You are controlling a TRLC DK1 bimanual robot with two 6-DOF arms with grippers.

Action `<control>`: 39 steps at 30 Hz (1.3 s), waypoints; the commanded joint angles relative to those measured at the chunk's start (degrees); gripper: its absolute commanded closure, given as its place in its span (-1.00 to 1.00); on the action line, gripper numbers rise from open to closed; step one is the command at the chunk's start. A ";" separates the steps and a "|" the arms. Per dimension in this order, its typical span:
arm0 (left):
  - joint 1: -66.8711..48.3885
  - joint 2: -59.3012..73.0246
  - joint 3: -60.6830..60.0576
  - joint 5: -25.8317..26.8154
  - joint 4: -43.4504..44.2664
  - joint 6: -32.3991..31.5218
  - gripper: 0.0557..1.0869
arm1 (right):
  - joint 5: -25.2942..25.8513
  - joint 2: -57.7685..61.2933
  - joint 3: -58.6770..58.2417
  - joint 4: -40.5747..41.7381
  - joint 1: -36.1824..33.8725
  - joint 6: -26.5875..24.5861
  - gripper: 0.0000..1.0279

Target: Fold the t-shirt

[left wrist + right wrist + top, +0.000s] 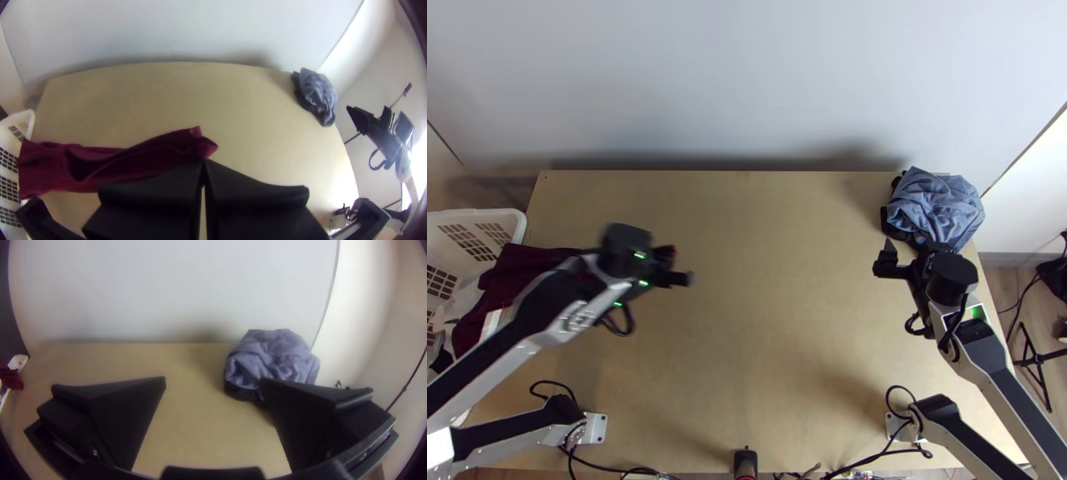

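My left gripper point(681, 268) is over the left part of the table; in the left wrist view the left gripper point(203, 166) has its fingers together on an end of the dark red cloth point(169, 151). From there the dark red cloth point(515, 272) stretches, bunched lengthwise, to the white basket at the left. My right gripper point(899, 256) is above the table's right side, close to the blue-grey cloth pile; in the right wrist view the right gripper point(213, 386) has its fingers wide apart with nothing between them.
A crumpled blue-grey cloth point(939, 204) lies on darker cloth at the back right corner. The white basket point(483, 216) stands at the table's left edge. Bare wood of the table point(771, 280) lies between the arms; cables run along the near edge.
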 commanded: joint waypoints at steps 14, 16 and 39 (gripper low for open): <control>-23.16 16.61 -10.74 1.38 32.26 -4.01 0.92 | 0.07 -8.78 -13.57 0.13 -3.24 0.59 -0.90; -23.16 20.39 -8.72 1.47 34.46 -3.66 0.92 | 0.07 -10.36 -15.33 0.13 -3.59 0.59 -0.90; -25.62 52.56 38.74 3.14 36.74 -7.70 0.92 | 0.07 -22.05 -21.57 -2.33 -7.90 -0.28 -0.90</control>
